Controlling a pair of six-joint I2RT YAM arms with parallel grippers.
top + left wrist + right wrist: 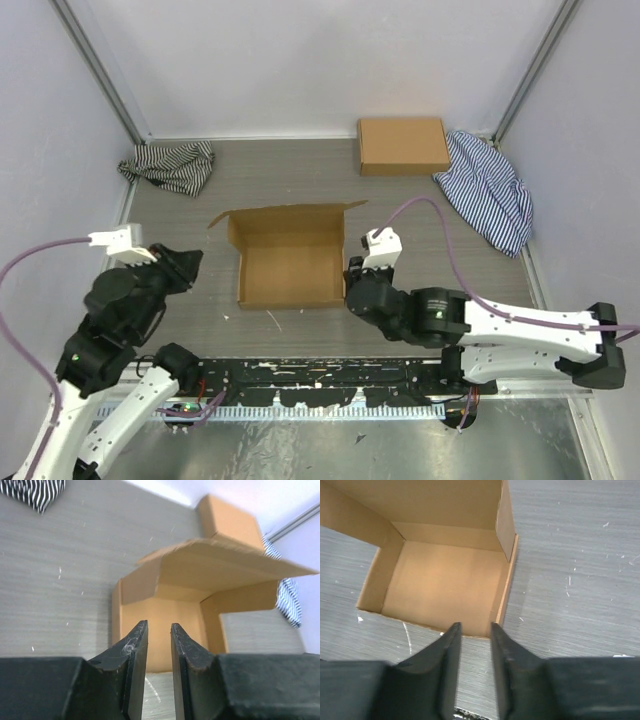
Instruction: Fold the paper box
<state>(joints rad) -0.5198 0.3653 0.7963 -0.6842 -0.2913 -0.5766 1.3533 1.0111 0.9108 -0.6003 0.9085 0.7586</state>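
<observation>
The paper box [290, 272] is an open brown shallow tray in the middle of the table, with its lid flap standing up at the back edge. My left gripper [190, 262] is just left of the box, pointing at its left wall, slightly open and empty. In the left wrist view [159, 626] the tray's inside [165, 612] lies beyond the tips, with the lid leaning over it. My right gripper [352, 275] is at the box's right front corner, slightly open and empty. In the right wrist view [475, 626] its tips sit just short of the tray's [445, 580] near wall.
A ready-made closed brown box [403, 145] lies at the back right, also in the left wrist view [230, 520]. Striped cloths lie at the back left [172, 163] and at the right [490, 190]. White walls and metal posts enclose the table.
</observation>
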